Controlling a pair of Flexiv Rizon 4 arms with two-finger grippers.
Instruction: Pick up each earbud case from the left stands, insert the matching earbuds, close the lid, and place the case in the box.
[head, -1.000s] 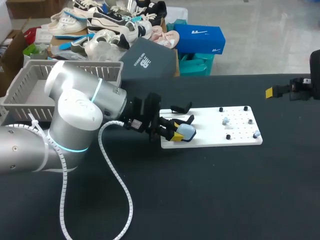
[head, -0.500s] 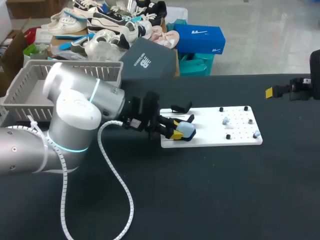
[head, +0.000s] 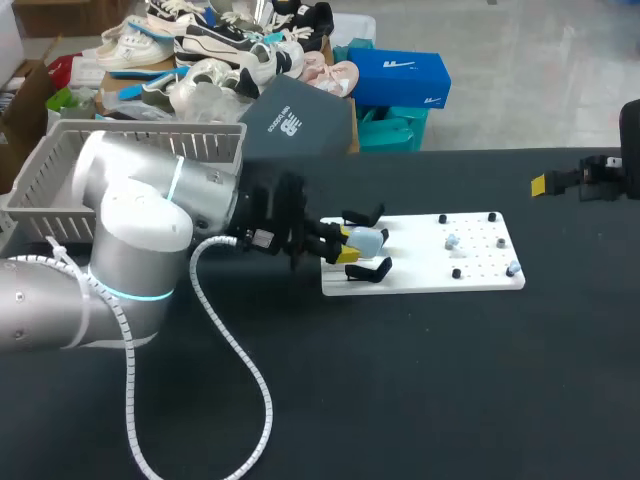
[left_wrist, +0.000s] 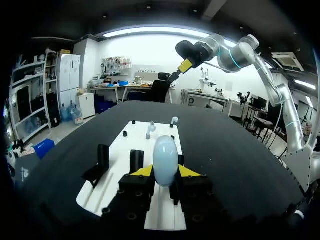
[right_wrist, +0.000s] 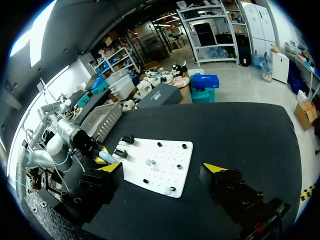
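Note:
A pale blue earbud case (head: 368, 240) is held between the yellow tips of my left gripper (head: 348, 250), which is shut on it just above the left end of the white board (head: 420, 272). In the left wrist view the case (left_wrist: 165, 159) stands upright between the fingers (left_wrist: 142, 171). Two black stands (head: 370, 270) (head: 362, 215) sit empty on either side of it. Small earbuds (head: 452, 241) (head: 512, 267) rest on pegs at the board's right end. My right gripper (right_wrist: 162, 170) hangs open and empty, high over the table's far right.
A grey slatted basket (head: 60, 170) stands at the table's back left, behind my left arm. The black tabletop (head: 400, 380) spreads wide in front of the board. My right arm (left_wrist: 220, 50) shows beyond the board in the left wrist view.
My left gripper has lifted the case off the nearer black stand and drawn it back a little. That stand is now bare. The right arm has not moved.

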